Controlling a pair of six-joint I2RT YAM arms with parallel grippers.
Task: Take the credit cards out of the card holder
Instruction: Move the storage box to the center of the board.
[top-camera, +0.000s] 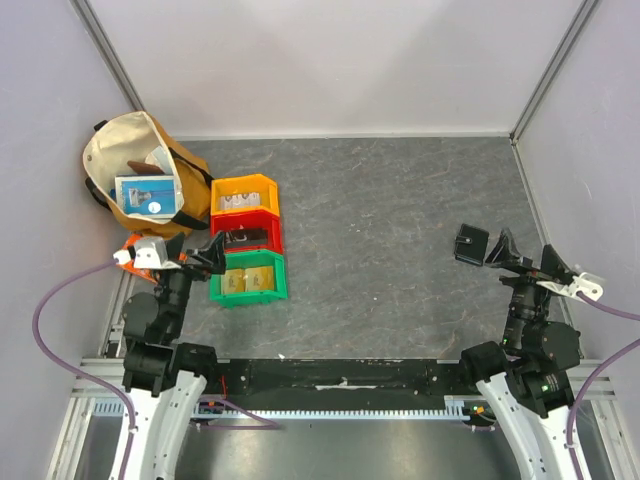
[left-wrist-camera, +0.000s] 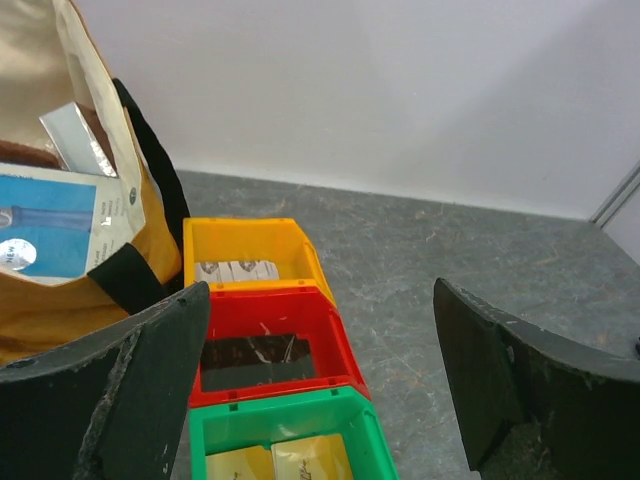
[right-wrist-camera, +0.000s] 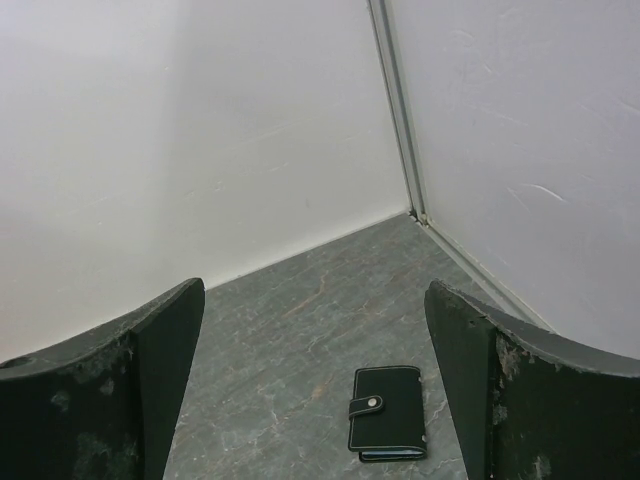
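Observation:
The card holder (top-camera: 470, 244) is a small black wallet lying closed and flat on the grey table at the right. In the right wrist view the card holder (right-wrist-camera: 387, 412) shows a snap strap across it and a blue edge at its near end. No cards show outside it there. My right gripper (top-camera: 508, 254) is open and empty, just right of the holder and apart from it; it also shows in its own view (right-wrist-camera: 315, 295), above the table. My left gripper (top-camera: 212, 255) is open and empty beside the coloured bins, and shows over them in the left wrist view (left-wrist-camera: 320, 300).
Three bins stand in a column at the left: yellow bin (top-camera: 243, 194) with pale cards, red bin (top-camera: 246, 232) with a dark flat item (left-wrist-camera: 257, 358), green bin (top-camera: 248, 277) with yellowish cards. A tan bag (top-camera: 140, 170) sits in the far left corner. Walls enclose the table.

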